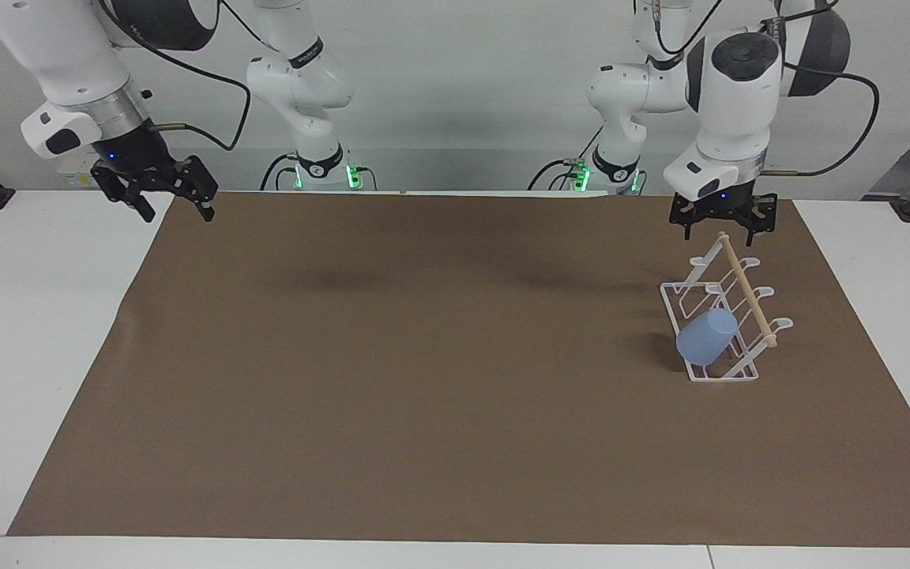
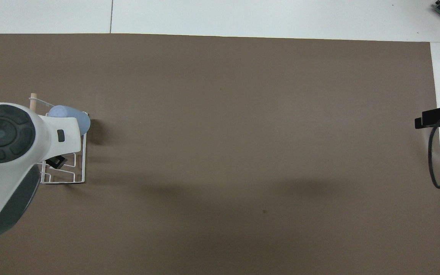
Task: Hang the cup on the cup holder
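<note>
The light blue cup (image 1: 706, 336) hangs tilted on a prong of the white wire cup holder (image 1: 747, 371), at the holder's end farther from the robots. The holder stands toward the left arm's end of the table, its wooden dowel (image 1: 747, 291) along the top. My left gripper (image 1: 721, 231) hovers open just over the dowel's end nearer the robots, holding nothing. From overhead the left arm covers much of the cup holder (image 2: 79, 168); the cup (image 2: 71, 116) shows beside it. My right gripper (image 1: 174, 207) waits open and empty over the brown mat's corner at the right arm's end.
A brown paper mat (image 1: 423, 356) covers most of the white table (image 1: 28, 332). Nothing else stands on the mat. Black clamps sit at both ends of the table near the robots.
</note>
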`<state>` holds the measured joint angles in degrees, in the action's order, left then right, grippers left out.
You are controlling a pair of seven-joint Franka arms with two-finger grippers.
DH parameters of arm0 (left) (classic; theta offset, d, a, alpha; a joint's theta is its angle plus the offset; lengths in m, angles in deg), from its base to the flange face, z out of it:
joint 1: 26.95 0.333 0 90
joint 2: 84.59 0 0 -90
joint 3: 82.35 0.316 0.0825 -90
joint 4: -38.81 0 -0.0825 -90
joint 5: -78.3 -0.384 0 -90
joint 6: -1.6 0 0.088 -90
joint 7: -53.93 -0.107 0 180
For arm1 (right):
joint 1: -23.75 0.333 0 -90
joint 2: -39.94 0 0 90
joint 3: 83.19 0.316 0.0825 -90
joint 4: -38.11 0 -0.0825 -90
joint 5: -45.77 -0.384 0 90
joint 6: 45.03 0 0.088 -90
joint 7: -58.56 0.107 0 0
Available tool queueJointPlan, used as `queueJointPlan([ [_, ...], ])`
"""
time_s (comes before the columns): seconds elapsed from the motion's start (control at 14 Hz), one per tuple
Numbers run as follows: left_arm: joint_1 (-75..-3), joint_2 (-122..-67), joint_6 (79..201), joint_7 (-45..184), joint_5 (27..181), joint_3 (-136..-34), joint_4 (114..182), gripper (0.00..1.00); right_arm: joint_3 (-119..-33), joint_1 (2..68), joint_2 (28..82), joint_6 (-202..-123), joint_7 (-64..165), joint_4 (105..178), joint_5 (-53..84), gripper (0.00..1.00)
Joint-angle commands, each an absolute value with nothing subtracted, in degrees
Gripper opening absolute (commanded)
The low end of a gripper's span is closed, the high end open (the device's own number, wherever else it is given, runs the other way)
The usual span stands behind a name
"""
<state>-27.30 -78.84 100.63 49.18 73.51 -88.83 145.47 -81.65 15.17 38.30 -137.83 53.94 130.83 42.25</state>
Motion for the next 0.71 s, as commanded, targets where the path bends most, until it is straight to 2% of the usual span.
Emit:
queueJointPlan([
  [0.0,-26.2,-79.8,96.7,55.2,77.5,-89.4,143.0,1.00,-81.5,15.4,36.9,-137.1,53.1,132.2,44.3,1.00],
  [0.64,-26.5,-79.1,93.5,56.8,78.4,-88.3,139.3,1.00,-81.1,16.9,35.6,-136.8,53.0,130.9,46.3,1.00],
])
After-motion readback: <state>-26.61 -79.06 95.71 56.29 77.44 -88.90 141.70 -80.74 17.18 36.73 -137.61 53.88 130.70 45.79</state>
